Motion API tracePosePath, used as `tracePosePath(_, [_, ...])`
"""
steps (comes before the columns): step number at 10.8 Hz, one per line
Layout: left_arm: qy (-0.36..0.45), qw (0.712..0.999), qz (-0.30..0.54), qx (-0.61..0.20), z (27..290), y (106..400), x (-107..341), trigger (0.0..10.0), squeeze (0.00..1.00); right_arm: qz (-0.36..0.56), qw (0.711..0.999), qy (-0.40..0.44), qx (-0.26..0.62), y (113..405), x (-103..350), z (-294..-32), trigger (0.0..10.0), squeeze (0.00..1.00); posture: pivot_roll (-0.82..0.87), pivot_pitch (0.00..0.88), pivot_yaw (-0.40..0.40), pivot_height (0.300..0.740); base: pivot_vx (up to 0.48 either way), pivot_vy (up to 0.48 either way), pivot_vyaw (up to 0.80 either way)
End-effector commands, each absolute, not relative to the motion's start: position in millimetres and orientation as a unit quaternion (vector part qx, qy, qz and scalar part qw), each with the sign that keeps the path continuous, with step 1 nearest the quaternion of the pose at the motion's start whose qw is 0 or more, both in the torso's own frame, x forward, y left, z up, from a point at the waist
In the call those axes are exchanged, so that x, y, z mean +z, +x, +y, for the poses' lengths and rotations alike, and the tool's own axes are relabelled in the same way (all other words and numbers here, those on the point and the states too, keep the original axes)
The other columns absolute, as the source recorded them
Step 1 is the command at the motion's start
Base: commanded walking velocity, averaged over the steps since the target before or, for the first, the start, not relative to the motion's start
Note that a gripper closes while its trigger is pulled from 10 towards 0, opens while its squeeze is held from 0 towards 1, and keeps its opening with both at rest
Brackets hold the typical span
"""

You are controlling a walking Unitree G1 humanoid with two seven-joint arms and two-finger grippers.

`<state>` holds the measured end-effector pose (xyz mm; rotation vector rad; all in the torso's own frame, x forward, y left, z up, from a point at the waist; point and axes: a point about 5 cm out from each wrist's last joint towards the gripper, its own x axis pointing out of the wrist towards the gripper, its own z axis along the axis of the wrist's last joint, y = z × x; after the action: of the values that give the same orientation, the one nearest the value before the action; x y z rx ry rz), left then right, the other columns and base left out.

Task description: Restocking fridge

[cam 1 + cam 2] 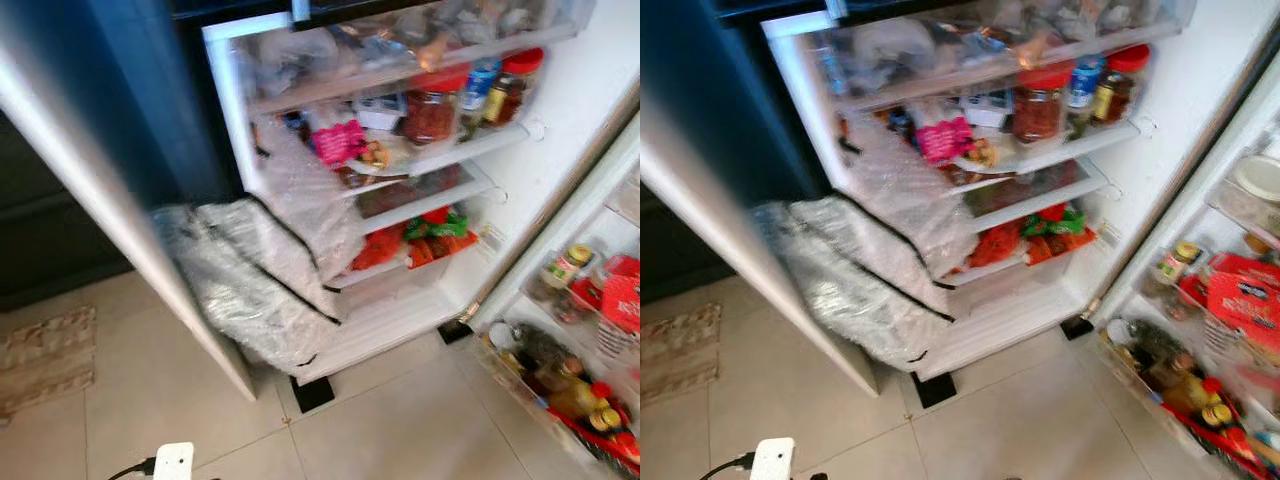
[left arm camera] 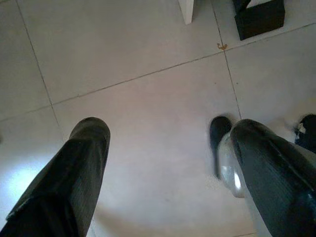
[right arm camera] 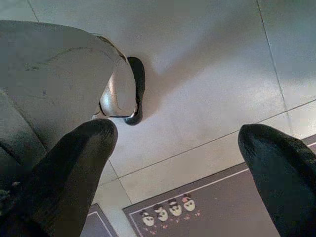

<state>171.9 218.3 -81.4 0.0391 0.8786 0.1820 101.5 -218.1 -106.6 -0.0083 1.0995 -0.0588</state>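
Nearest, both arms hang over the tiled floor (image 1: pixel 400 420): the left gripper (image 2: pixel 168 163) and right gripper (image 3: pixel 177 168) each have jaws released, gripping nothing; the right hangs above a grey mat (image 3: pixel 207 207). A white part of the robot shows at the near edge. Beyond stands the open fridge (image 1: pixel 560 130), white inside, blurred. A silvery foil bag (image 1: pixel 250 280) slumps out of its lower left. Middle shelves hold red and green packets (image 1: pixel 430 240); above, a pink packet (image 1: pixel 340 140) and red-lidded jars (image 1: pixel 435 105). The top shelf's contents are too blurred to identify. At right, the door rack (image 1: pixel 1140 375) holds bottles and a red box (image 1: pixel 1245 300), cut off by the frame.
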Motion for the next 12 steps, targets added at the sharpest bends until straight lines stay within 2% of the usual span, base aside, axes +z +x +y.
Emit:
tracePosePath(1, [0.025, 0.889, 0.448, 0.093, 223.8, 157.2, -87.2, 10.0, 0.0, 0.508, 0.861, 0.014, -0.008, 107.8, -107.1, -202.0, 10.0, 0.0, -0.05, 0.127, 0.038, 0.74, 0.0, 0.352, 0.0])
tracePosePath(7, [0.028, 0.889, 0.449, 0.084, 221.0, 158.5, -87.3, 10.0, 0.0, 0.506, 0.862, 0.013, -0.015, 107.7, -107.1, -201.6, 10.0, 0.0, -0.06, 0.09, 0.045, 0.74, 0.0, 0.352, 0.0])
tracePosePath(9, [0.03, 0.889, 0.449, 0.081, 220.1, 158.9, -87.3, 10.0, 0.0, 0.507, 0.862, 0.009, -0.014, 107.3, -107.3, -201.4, 10.0, 0.0, -0.06, 0.077, 0.045, 0.74, 0.0, 0.0, 0.0])
tracePosePath(12, [0.028, 0.888, 0.452, 0.079, 219.7, 157.5, -88.1, 10.0, 0.0, 0.509, 0.86, 0.007, -0.011, 105.9, -107.8, -200.9, 10.0, 0.0, -0.07, 0.063, 0.045, 0.74, 0.0, 0.29, 0.0])
